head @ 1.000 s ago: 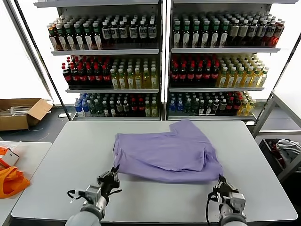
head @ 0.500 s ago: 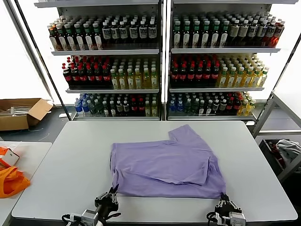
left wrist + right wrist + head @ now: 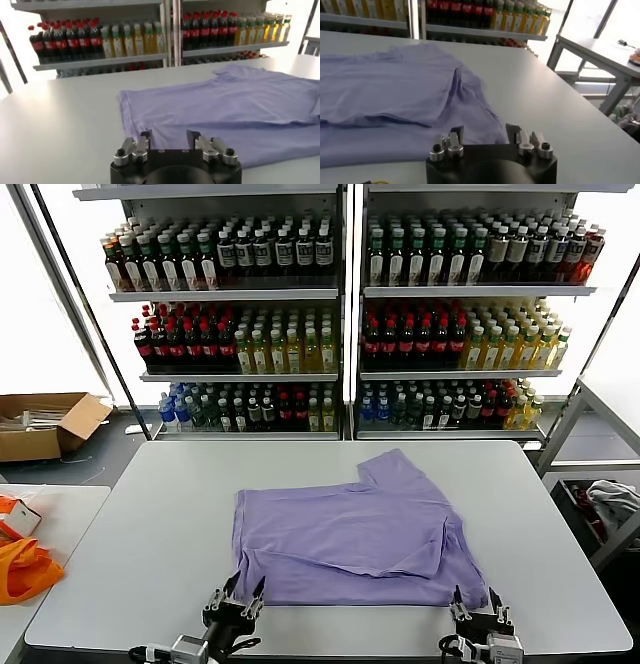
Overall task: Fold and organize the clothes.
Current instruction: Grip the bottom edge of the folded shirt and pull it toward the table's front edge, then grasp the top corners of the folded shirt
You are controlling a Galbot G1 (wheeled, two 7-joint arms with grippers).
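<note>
A lavender-purple T-shirt [image 3: 345, 539] lies flat on the grey table [image 3: 150, 524], plain side up, with one layer folded over another and a sleeve pointing to the far right. My left gripper [image 3: 235, 596] stands open just in front of the shirt's near left corner, with nothing between its fingers. In the left wrist view the shirt [image 3: 225, 105] lies just beyond that gripper [image 3: 169, 137]. My right gripper [image 3: 476, 604] stands open at the near right corner. In the right wrist view the shirt's hem [image 3: 395, 85] lies right before the gripper [image 3: 485, 132], and the jaws hold nothing.
Shelves of bottled drinks [image 3: 340, 314] stand behind the table. A cardboard box [image 3: 45, 424] sits on the floor at the left. An orange bag [image 3: 25, 569] lies on a side table. A metal-framed table [image 3: 600, 484] with a cloth stands to the right.
Both grippers have opened and let go of the shirt's near corners. The arms drew back toward the table's near edge, and the shirt now lies flatter and closer to me.
</note>
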